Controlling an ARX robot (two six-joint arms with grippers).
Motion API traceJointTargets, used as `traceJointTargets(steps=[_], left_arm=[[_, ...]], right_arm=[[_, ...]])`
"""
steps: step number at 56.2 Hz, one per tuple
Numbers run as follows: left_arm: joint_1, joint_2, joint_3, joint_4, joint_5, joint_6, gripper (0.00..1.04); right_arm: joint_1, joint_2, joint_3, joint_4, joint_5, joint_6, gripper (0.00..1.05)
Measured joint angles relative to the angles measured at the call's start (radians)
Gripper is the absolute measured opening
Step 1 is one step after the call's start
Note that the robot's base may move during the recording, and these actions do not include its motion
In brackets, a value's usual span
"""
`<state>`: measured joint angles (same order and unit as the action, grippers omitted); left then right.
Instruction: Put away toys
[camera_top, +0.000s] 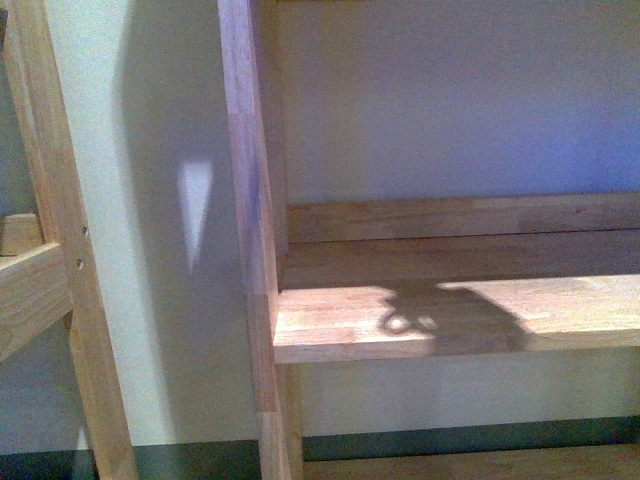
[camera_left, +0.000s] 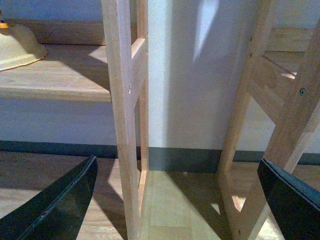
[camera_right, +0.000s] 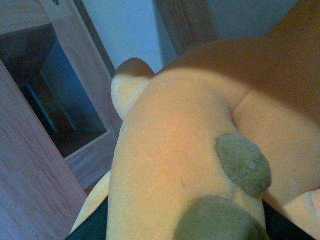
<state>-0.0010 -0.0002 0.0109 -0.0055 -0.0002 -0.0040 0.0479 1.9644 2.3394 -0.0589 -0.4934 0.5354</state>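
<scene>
Filling almost the whole right wrist view, the plush animal (camera_right: 175, 165) sits right up against that arm's camera, its orange-yellow back bulging toward the lens with two dull rounded patches low on it and a small rounded ear or limb poking up behind. Wooden shelving posts stand close beside it. From where I stand it looks every bit as soft and light as a cushion: it will squash and sag, with no stiff part to brace against, though it will not break or slide easily, since the fabric has a nap to it. I'd judge the best hold is a deep pinch into the thick middle of the body, gathering plenty of stuffing, not a nip on an ear that would let it swing. Dark edges at the bottom of that view may be the right pincer's own parts under the toy, but I cannot tell whether it is clamped on it or merely close. The left pincer (camera_left: 175, 200) hangs with its two black fingers (camera_left: 60, 205) well apart and nothing between them, facing a shelf post (camera_left: 122, 115) and the floor. The front view shows a bare wooden shelf (camera_top: 450, 320) with a shadow across it.
</scene>
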Motion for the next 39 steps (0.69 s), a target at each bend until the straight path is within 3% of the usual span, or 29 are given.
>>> traceJointTargets(steps=[11, 19, 39], left_arm=[[0.000, 0.000, 0.000, 0.000, 0.000, 0.000, 0.99], [0.000, 0.000, 0.000, 0.000, 0.000, 0.000, 0.99], [0.000, 0.000, 0.000, 0.000, 0.000, 0.000, 0.99]], right_arm=[[-0.007, -0.056, -0.080, 0.034, 0.022, -0.024, 0.86], [-0.011, -0.102, -0.146, 0.059, 0.016, -0.036, 1.04], [-0.013, -0.272, -0.361, 0.150, -0.043, -0.051, 1.04]])
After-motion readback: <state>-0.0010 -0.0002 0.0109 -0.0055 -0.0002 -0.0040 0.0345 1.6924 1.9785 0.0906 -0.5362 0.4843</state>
